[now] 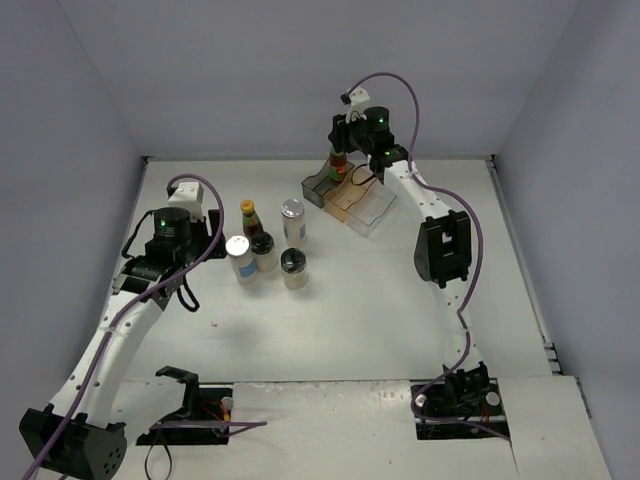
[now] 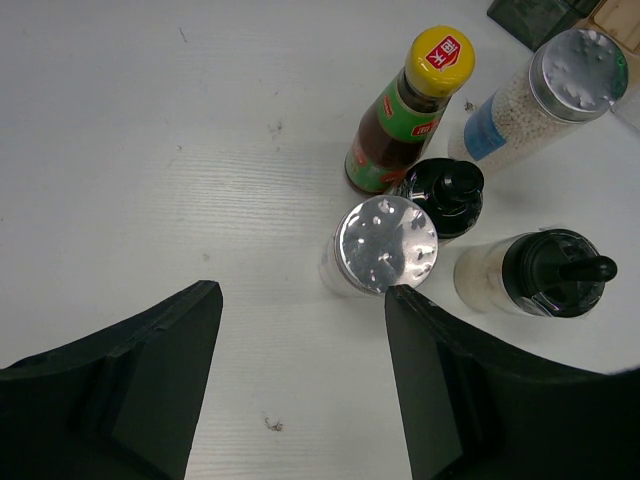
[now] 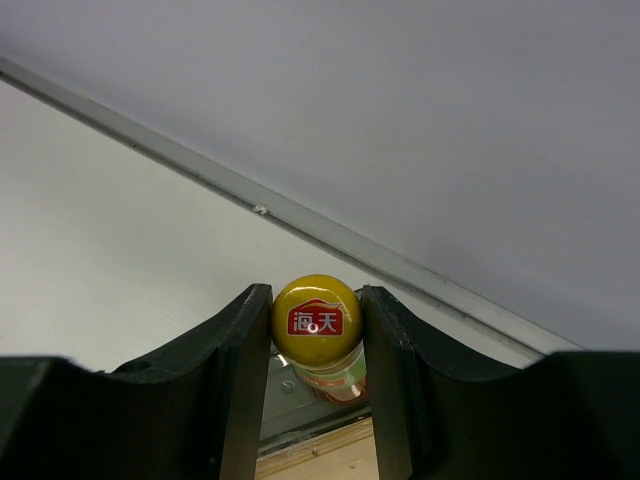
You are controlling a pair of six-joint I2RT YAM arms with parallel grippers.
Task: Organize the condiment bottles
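**Tabletop** [image 1: 400,320]: white, and it carries every item.

**Stepped rack** [image 1: 362,208]: stands at the far side, right of centre. No container can be seen standing free on it.

**Right hand** [image 3: 316,300]: clamped on the cap and neck of the held sauce bottle [image 3: 315,322]. That bottle is upright over the rack's dark far end. Whether its base is seated on a step cannot be told.

**Left hand** [image 2: 300,300]: fingers apart with nothing between them, poised above the group of five left of centre, well apart from the rack.

**Group:** all upright on the tabletop, close together.
- loose sauce bottle [image 2: 405,120]
- tall shaker [image 2: 540,100]
- near shaker [image 2: 385,245], just beside the left hand's right finger
- middle jar [image 2: 447,195], black-topped
- outer jar [image 2: 548,272], black-topped

**Assessment:** one of the six is at the rack and not yet released. Five are outstanding, so the work appears to be at an early stage.
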